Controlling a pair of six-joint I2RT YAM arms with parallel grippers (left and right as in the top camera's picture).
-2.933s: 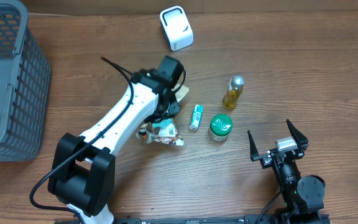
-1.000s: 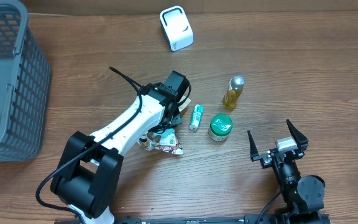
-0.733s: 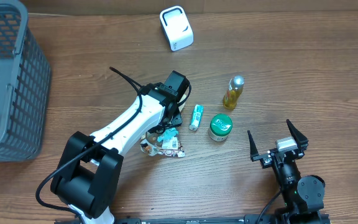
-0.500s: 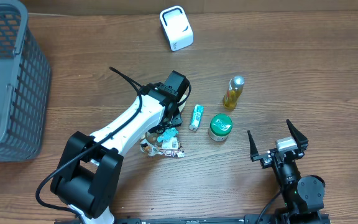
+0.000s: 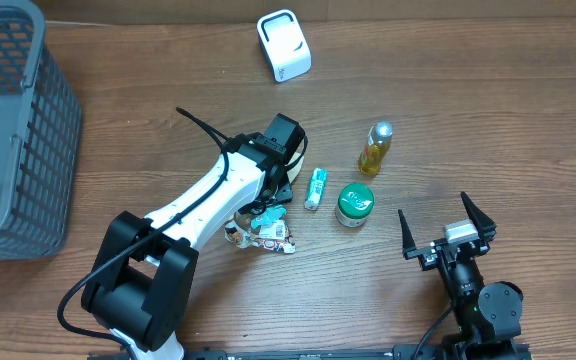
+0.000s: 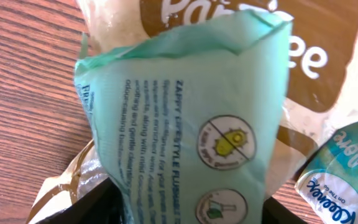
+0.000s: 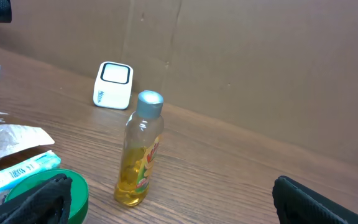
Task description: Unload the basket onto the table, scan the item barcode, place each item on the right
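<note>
Currently: left hand (image 5: 270, 195) over green packet (image 6: 185, 118), mid-surface; grip cannot be told; right hand (image 5: 444, 228) parted, at near edge. Advice: clamp packet's edge firmly, barcode facing scanner (image 5: 284, 45) at far edge.

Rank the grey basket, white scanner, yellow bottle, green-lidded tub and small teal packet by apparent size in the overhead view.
1. grey basket
2. white scanner
3. yellow bottle and green-lidded tub: too alike to separate
4. small teal packet
</note>
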